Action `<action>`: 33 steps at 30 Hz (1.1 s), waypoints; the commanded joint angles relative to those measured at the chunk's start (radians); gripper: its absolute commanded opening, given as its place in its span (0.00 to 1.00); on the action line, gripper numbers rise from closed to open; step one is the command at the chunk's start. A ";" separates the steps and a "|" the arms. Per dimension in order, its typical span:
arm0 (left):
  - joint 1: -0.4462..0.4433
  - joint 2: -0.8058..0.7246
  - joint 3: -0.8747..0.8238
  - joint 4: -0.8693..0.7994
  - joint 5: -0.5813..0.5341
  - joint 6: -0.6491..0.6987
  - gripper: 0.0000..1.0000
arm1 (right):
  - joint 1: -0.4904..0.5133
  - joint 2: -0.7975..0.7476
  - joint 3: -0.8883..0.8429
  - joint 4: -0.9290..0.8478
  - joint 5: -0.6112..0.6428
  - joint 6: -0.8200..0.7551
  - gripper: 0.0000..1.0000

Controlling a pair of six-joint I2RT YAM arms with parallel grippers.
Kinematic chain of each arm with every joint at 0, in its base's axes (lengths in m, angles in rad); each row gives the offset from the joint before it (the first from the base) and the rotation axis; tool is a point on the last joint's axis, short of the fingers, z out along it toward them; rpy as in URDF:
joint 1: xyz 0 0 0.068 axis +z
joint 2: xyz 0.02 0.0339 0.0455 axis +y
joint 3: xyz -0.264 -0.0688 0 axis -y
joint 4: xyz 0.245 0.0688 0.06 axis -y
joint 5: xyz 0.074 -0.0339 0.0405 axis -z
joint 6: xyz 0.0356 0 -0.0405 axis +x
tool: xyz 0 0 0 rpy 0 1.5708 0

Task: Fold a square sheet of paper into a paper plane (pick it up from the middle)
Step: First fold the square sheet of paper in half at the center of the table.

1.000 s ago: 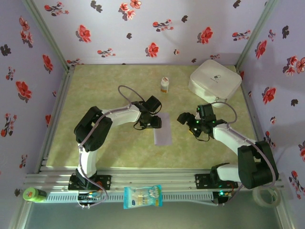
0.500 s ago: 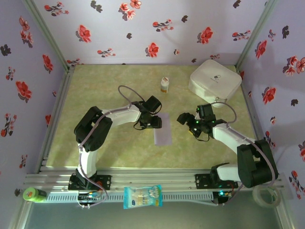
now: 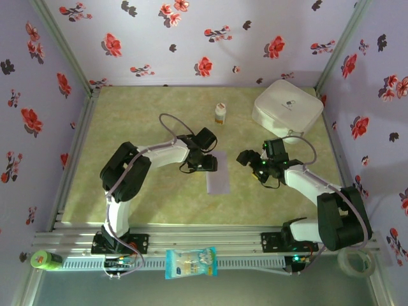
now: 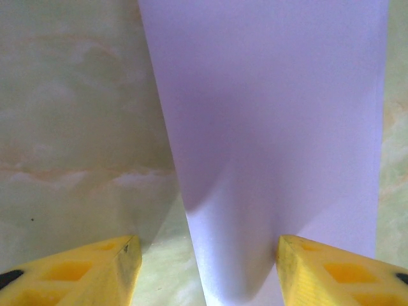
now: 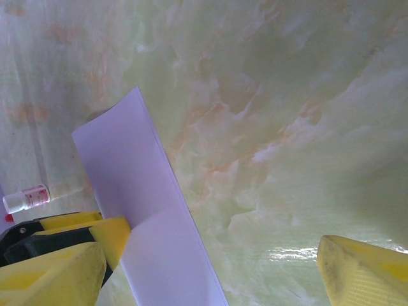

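Note:
The pale lavender sheet of paper (image 3: 218, 173) lies flat mid-table as a narrow rectangle, folded double, its layered long edge showing in the right wrist view (image 5: 143, 210). My left gripper (image 3: 207, 162) is low over its upper left part and open. In the left wrist view the paper (image 4: 268, 115) runs between the jaws (image 4: 204, 274): one yellow fingertip (image 4: 95, 271) rests over bare table, the other (image 4: 331, 271) over the paper. My right gripper (image 3: 250, 162) hovers open to the right of the paper, nothing between its fingers (image 5: 210, 274).
A white rounded case (image 3: 288, 107) stands at the back right and a small white bottle (image 3: 220, 113) behind the paper. A blue-white snack packet (image 3: 191, 262) hangs on the front rail. Flowered walls close in three sides of the green marbled table (image 3: 146, 197).
The left gripper's jaws have spread slightly wider over the paper. Both arms and the paper stay where they were.

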 commanded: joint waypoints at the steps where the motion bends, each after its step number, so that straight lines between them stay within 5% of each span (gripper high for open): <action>1: -0.005 0.051 0.011 -0.035 -0.016 0.030 0.59 | 0.001 0.012 0.012 0.007 -0.010 0.008 0.87; 33: -0.009 0.040 -0.011 -0.022 -0.025 0.015 0.59 | 0.004 0.018 0.002 0.031 -0.014 0.024 0.87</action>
